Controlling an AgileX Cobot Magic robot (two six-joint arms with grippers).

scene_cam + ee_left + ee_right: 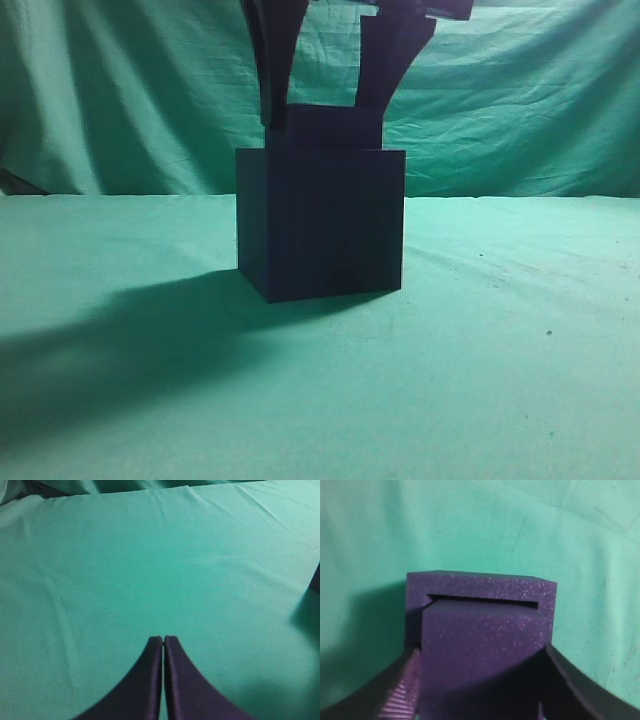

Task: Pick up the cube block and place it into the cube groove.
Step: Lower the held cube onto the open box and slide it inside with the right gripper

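Observation:
The cube groove (320,225), a large dark navy box, stands mid-table on the green cloth. The smaller cube block (335,127) sticks out of its top, partly sunk into the opening. My right gripper (325,112) comes down from above and is shut on the cube block. In the right wrist view the purplish cube block (480,650) sits between both fingers of my right gripper (480,692), inside the groove's rim (480,586), with a thin gap at the far side. My left gripper (163,639) is shut and empty over bare cloth.
Green cloth (520,330) covers the table and hangs as a backdrop behind it. The box casts a long shadow to the front left. A dark shape (315,577) shows at the right edge of the left wrist view.

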